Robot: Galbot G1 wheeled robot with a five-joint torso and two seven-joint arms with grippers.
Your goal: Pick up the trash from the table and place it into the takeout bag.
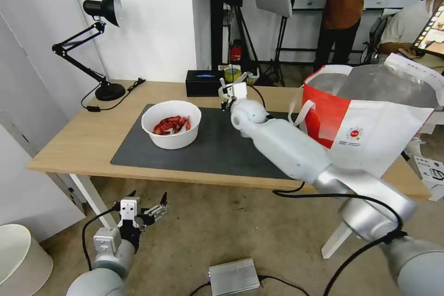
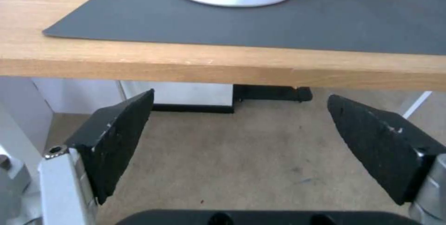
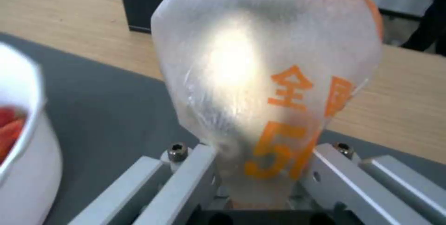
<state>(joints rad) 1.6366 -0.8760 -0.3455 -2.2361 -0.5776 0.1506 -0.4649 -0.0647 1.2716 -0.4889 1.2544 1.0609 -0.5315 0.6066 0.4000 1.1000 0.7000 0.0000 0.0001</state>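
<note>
Carrying the small clear bag (image 3: pixel 260 89), pinched in our right gripper (image 3: pixel 260 183) above the mat (image 1: pixel 217 148), we should clear the takeout bag (image 1: pixel 370 134) rim before releasing; our left gripper (image 2: pixel 239 148) hangs agape below the table's (image 1: pixel 74 143) front edge.

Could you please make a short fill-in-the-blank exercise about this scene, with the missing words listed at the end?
1. The right gripper is shut on a small clear ____ with orange print.
2. The white bowl of red shells stands on the dark grey ____.
3. The left gripper hangs open, lower than the edge of the ____.
4. The takeout bag stands at the robot's ____ end of the table.

Missing words: bag; mat; table; right
</note>
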